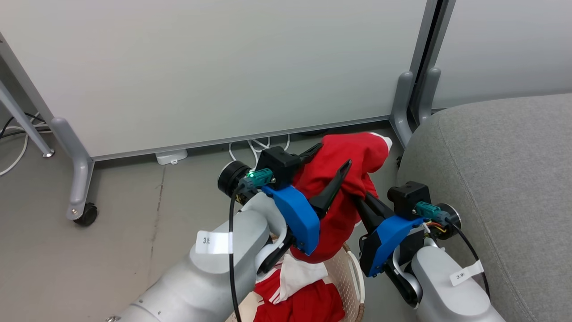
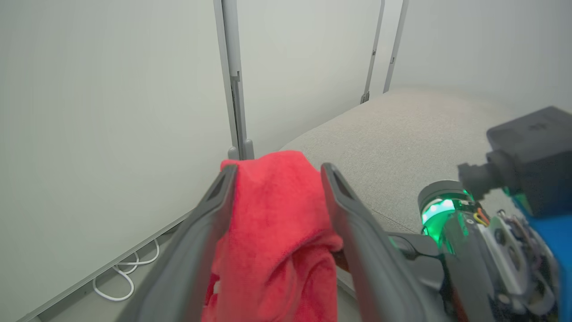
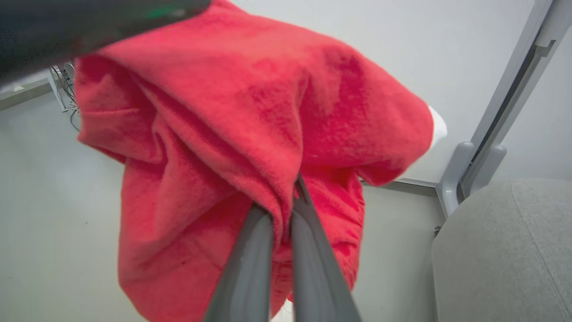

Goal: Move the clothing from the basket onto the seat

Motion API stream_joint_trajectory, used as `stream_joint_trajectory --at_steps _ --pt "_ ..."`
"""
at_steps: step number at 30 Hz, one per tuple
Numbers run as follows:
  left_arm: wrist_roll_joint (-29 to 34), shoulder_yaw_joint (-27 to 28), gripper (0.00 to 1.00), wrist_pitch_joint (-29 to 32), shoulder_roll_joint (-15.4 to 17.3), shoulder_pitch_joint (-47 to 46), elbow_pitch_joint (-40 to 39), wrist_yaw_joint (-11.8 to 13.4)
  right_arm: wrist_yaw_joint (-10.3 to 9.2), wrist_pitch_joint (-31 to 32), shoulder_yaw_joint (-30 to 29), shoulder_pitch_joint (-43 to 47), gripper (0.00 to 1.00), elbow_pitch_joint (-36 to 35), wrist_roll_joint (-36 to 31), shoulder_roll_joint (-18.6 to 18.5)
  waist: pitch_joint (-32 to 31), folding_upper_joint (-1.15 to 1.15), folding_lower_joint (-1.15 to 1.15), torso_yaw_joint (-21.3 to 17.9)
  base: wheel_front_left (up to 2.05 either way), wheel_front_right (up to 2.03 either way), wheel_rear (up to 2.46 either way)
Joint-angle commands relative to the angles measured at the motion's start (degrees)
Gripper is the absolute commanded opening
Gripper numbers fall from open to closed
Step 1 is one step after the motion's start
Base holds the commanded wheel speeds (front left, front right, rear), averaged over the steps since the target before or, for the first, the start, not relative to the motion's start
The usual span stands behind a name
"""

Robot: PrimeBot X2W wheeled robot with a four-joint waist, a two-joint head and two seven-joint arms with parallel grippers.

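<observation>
Jaws on the left gripper (image 1: 334,154) stand spread wide, with the plain red garment (image 1: 353,152) bunched between the two fingers, resting there rather than pinched, I'd say. The right gripper (image 1: 359,197) has its jaws closed tight on a fold of the same garment, low on its near side. So the weight looks to hang from the right arm, with the left merely propping the bundle up, which would suit a hand-over before the swing to the seat. Below them, the basket (image 1: 355,277) sits on the floor (image 1: 134,223) with the red-and-white garment (image 1: 304,286) crumpled inside it. The lifted garment hangs clear above the basket's far rim and is not yet over the seat (image 1: 491,179), whose rounded grey edge lies just to the right. Bare grey floor runs back to pale partition panels (image 1: 223,67) on castered feet (image 1: 82,188), with white cables (image 1: 259,145) trailing along their base
</observation>
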Motion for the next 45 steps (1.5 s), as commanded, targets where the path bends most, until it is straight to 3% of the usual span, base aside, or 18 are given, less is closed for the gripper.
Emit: stream_joint_trajectory --at_steps 1,13,25,45 --pt "1.2 1.4 1.0 -0.3 0.5 1.3 -0.8 -0.1 0.03 -0.5 -0.3 0.4 0.0 -0.3 -0.1 -0.2 0.1 0.0 0.0 0.2 0.0 0.0 0.0" --pt "13.0 15.7 1.0 -0.2 4.4 13.1 -11.0 -0.1 0.03 -0.1 -3.9 1.8 0.0 -2.6 -1.8 -0.2 0.1 0.0 0.0 1.5 0.0 0.0 0.0" --pt "21.3 27.5 1.0 -0.2 5.4 25.0 -15.7 -0.1 0.03 1.0 -6.3 4.1 0.0 -5.1 -3.2 -0.2 -0.3 0.0 0.0 1.8 0.0 0.0 0.0" --pt "24.9 33.7 1.0 -0.2 5.6 32.0 -16.7 -0.1 0.03 2.3 -8.1 5.7 0.0 -7.2 -4.0 -0.2 -0.3 0.0 0.0 1.9 0.0 0.0 0.0"
